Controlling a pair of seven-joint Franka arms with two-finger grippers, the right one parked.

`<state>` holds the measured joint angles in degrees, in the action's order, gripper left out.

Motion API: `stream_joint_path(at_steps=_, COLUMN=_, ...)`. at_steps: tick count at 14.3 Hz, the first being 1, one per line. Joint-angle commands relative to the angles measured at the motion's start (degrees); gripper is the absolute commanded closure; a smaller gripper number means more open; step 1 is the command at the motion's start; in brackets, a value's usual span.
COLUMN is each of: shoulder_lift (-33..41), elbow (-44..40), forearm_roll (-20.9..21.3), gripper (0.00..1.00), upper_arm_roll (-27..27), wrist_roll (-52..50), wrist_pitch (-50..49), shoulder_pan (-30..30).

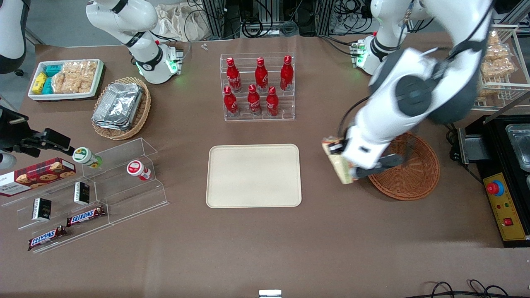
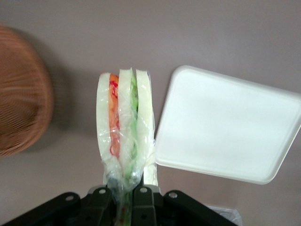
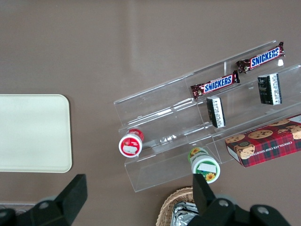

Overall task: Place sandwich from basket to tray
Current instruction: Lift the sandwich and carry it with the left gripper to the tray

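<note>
My left gripper (image 1: 345,174) (image 2: 123,195) is shut on the sandwich (image 1: 338,162) (image 2: 124,127), a wrapped wedge with white bread and orange, red and green filling. It hangs above the bare tabletop, between the reddish-brown wicker basket (image 1: 408,167) (image 2: 21,89) and the cream tray (image 1: 253,175) (image 2: 228,125), close to the basket's rim. Nothing lies on the tray or on the part of the basket that shows; my arm covers some of the basket in the front view.
A clear rack of red cola bottles (image 1: 257,87) stands farther from the front camera than the tray. Toward the parked arm's end are a tan basket with foil containers (image 1: 121,106), a white snack tray (image 1: 66,78) and an acrylic shelf of snacks (image 1: 83,194). A black control box (image 1: 503,182) flanks the basket.
</note>
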<state>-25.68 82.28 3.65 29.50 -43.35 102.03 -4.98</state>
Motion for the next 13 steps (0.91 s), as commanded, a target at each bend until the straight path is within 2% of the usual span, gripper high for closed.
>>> stream_joint_path(at_steps=1, shoulder_lift=-10.24, elbow=-5.71, forearm_roll=1.10, gripper=1.00, upper_arm_roll=-0.06, wrist_roll=9.93, wrist_pitch=3.94, shoulder_pan=-2.13)
stream_joint_path(at_steps=5, shoulder_lift=-16.40, elbow=-5.90, forearm_roll=1.45, gripper=1.00, upper_arm_roll=-0.23, wrist_roll=10.56, wrist_pitch=8.19, shoulder_pan=-5.47)
stream_joint_path(at_steps=8, shoulder_lift=-19.75, elbow=-5.90, forearm_roll=5.04, gripper=1.00, upper_arm_roll=-0.32, wrist_roll=9.86, wrist_pitch=10.73, shoulder_pan=-8.28)
stream_joint_path(at_steps=13, shoulder_lift=-23.88, elbow=-5.73, forearm_roll=5.32, gripper=1.00, upper_arm_roll=-0.41, wrist_roll=9.77, wrist_pitch=13.36, shoulder_pan=-9.34)
